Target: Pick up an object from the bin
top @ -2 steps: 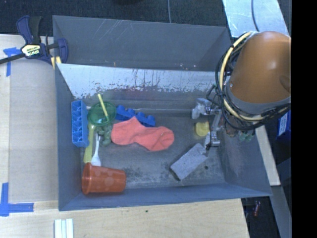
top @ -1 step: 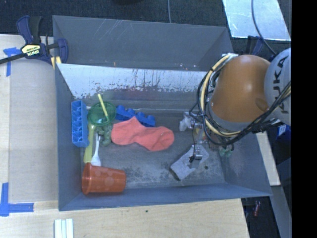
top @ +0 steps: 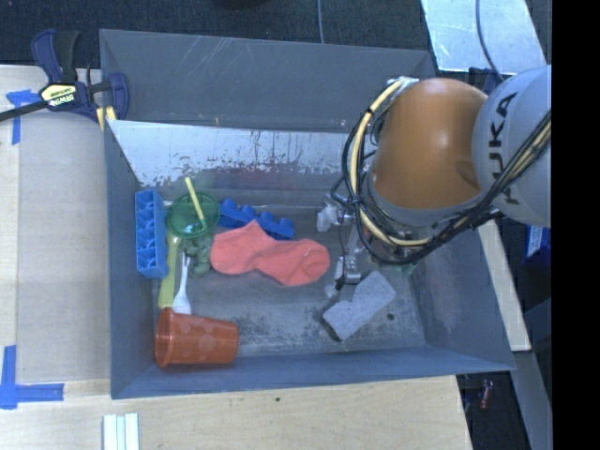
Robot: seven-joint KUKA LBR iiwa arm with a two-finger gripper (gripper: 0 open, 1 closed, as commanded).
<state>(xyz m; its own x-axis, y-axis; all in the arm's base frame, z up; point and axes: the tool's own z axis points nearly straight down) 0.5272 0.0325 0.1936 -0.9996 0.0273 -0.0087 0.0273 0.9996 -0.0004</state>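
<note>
My gripper [top: 348, 262] hangs below the orange wrist cover in the right half of the bin. Its tip is just above the upper left corner of a grey rectangular block [top: 361, 306] that lies flat on the bin floor; whether it touches the block I cannot tell. Directly left of the gripper lies a pink sock-like cloth [top: 270, 256], its right end close to the gripper. Nothing shows as held.
Behind the cloth lies a blue toy piece [top: 253, 217]. A green cup with a yellow straw [top: 192, 215], a blue ice tray [top: 148, 232] and a white plastic spoon or fork sit at the left. An orange cup [top: 195, 338] lies on its side at the front left.
</note>
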